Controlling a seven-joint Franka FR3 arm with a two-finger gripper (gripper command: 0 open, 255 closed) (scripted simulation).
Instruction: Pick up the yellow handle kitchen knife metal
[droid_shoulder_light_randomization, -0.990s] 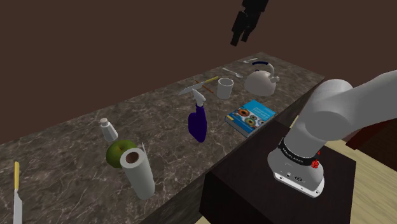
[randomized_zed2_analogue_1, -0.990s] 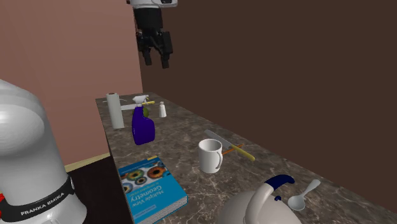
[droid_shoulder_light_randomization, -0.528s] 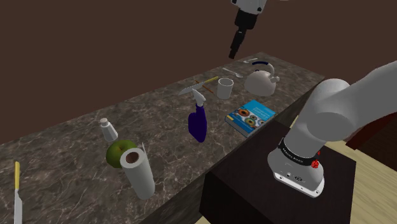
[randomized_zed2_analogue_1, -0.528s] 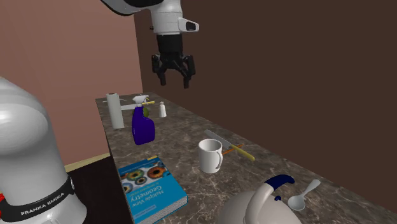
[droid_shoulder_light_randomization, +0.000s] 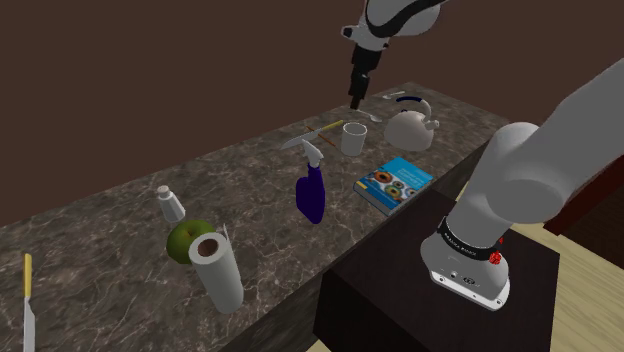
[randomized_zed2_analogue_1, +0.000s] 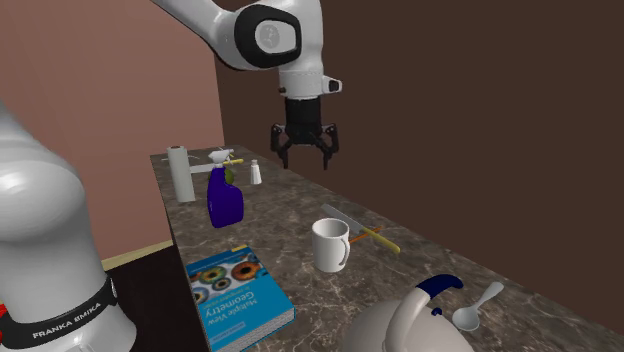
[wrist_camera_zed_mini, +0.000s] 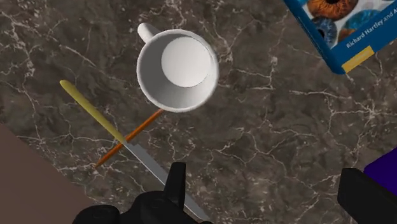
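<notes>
- Overhead, the gripper (randomized_zed2_analogue_1: 305, 160) hung wide open and empty above the mug (wrist_camera_zed_mini: 178, 70).
- Yellow-handled knife (wrist_camera_zed_mini: 127, 145) lay beside the mug, toward the wall-side edge of the counter (wrist_camera_zed_mini: 286, 127).
- Book (wrist_camera_zed_mini: 343, 28) near the mug read "Richard Hartley and".

Long tabletop (droid_shoulder_light_randomization: 100, 235), dark veined marble. Behind it a dark brown wall (droid_shoulder_light_randomization: 150, 80); a pinkish wall (randomized_zed2_analogue_1: 100, 70) at the second exterior view's left; the floor (droid_shoulder_light_randomization: 592, 312) pale yellow.

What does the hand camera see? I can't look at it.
A yellow-handled knife lies on a marble counter, crossing a thin orange stick, near a white mug. The open black pincer hangs above, with a blue book nearby.
</notes>
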